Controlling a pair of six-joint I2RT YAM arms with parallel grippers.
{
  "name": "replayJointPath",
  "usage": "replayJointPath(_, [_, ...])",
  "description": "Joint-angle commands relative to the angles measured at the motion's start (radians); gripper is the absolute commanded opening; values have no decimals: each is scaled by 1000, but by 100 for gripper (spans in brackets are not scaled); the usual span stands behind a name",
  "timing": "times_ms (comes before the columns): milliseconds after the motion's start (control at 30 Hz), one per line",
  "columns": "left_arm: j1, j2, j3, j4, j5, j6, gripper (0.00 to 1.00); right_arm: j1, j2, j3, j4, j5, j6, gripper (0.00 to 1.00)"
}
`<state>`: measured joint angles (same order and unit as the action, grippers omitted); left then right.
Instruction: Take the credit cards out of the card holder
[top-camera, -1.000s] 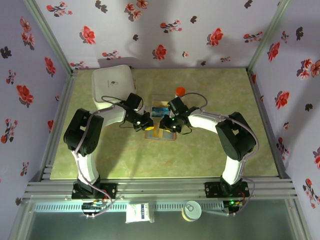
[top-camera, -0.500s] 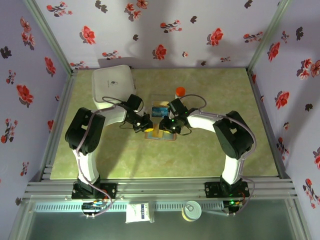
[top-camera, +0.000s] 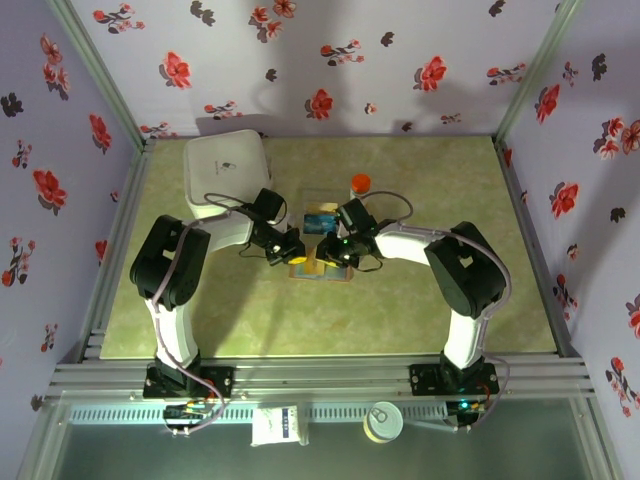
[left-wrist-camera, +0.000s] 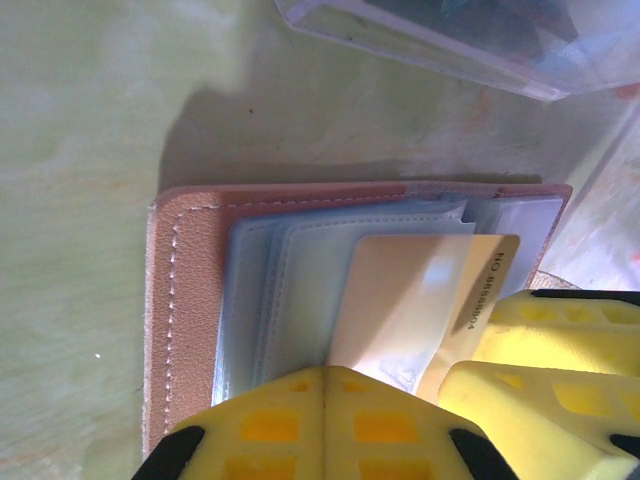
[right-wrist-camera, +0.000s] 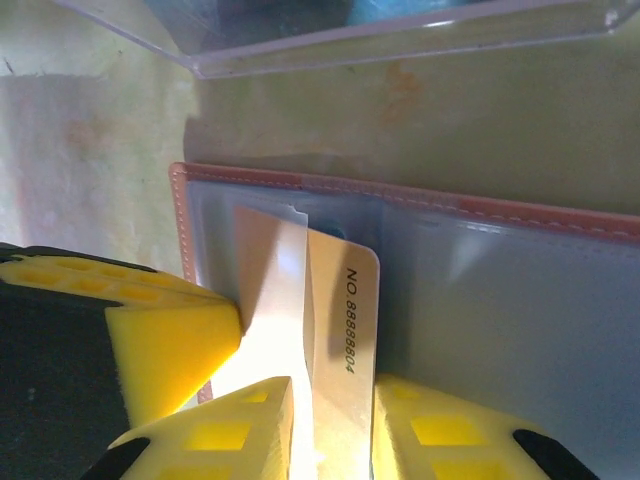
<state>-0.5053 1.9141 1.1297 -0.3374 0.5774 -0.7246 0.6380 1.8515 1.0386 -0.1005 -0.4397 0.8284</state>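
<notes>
Fingers first: my left claw (left-wrist-camera: 322, 378) is pinched fully closed, its two yellow tips pressed together. It sits at the left side of the card holder (left-wrist-camera: 160, 320), over the blue-grey sleeves of the left panel. The holder lies open and flat on the green table (left-wrist-camera: 90, 110), brown stitched rim outermost, roughly midway between my two arms in the overhead view. My right claw (right-wrist-camera: 333, 405) comes in from the other side and meets the left one over that same panel, the two sets of yellow fingers just beside each other. Its jaws stand narrow, one finger on each side of the near end of a tan card (right-wrist-camera: 345, 320), closed in on it. That card carries a printed number along its long edge. Part of it lies under a clear sleeve, and its numbered edge sticks out of the pocket. The holder's other panel shows smooth blue-grey beside my right fingers, edged by the same brown rim. Just past the far rim of the holder sits a clear box (right-wrist-camera: 330, 45), close to the holder, though I cannot tell whether it touches. Teal cards (top-camera: 320, 216) lie inside it. Farther back stands an orange-capped bottle (top-camera: 360, 182), and off to the far left a white container (top-camera: 227, 165) rests near the back corner of the table.
</notes>
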Motion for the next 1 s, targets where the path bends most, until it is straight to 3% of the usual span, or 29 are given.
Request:
replayJointPath(0, [-2, 21, -1, -49, -21, 26, 0, -9, -21, -25, 44, -25, 29, 24])
replayJointPath(333, [-3, 11, -5, -50, -23, 24, 0, -24, -35, -62, 57, -13, 39, 15])
replayJointPath(967, [-3, -37, -59, -31, -40, 5, 0, -41, -164, -88, -111, 64, -61, 10])
